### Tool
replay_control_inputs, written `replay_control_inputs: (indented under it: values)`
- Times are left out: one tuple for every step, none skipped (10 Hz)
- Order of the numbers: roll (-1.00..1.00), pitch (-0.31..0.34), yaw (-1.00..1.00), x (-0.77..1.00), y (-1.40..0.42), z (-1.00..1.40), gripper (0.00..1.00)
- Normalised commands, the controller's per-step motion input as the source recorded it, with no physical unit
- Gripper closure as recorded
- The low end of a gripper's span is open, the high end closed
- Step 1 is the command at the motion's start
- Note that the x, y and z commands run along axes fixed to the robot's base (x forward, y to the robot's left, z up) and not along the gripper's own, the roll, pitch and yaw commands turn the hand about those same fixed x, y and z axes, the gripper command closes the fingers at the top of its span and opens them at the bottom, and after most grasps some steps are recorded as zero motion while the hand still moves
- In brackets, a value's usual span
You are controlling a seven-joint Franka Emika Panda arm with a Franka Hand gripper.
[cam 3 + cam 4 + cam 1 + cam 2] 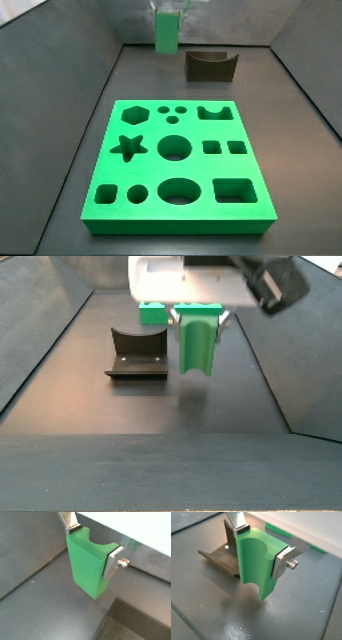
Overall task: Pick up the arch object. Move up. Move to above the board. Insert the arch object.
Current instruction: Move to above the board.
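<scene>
Dark grey matte bench (147, 456), kind of a trough really. Sloped grey side walls (60, 60) going up on both sides, paler back wall (234, 20) behind. Soft even light, with a faint wet-looking sheen in a wrist view. Dark fixture (138, 353) standing near the back.
</scene>
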Motion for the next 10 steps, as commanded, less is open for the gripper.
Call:
replay_control_inputs:
  values:
    - [-0.13,0.1,-0.03,-0.22,0.28,1.0,1.0]
    - [-0.13,0.094,-0.03,-0.23,0.29,1.0,1.0]
    - [-0.14,0.053,-0.03,-0.21,0.25,1.0,1.0]
    - [-0.13,0.026,-0.02,-0.2,0.23,1.0,1.0]
    - [-0.13,0.012,-0.02,-0.19,0.22,1.0,1.0]
    - [-0.13,0.002,-0.02,-0.17,0.2,1.0,1.0]
    - [-0.13,0.001,-0.02,-0.16,0.19,1.0,1.0]
    - [-0.13,0.005,-0.02,-0.14,0.17,1.0,1.0]
    - [-0.14,0.014,-0.02,-0.12,0.16,1.0,1.0]
    - [-0.14,0.025,-0.02,-0.09,0.13,0.93,1.0]
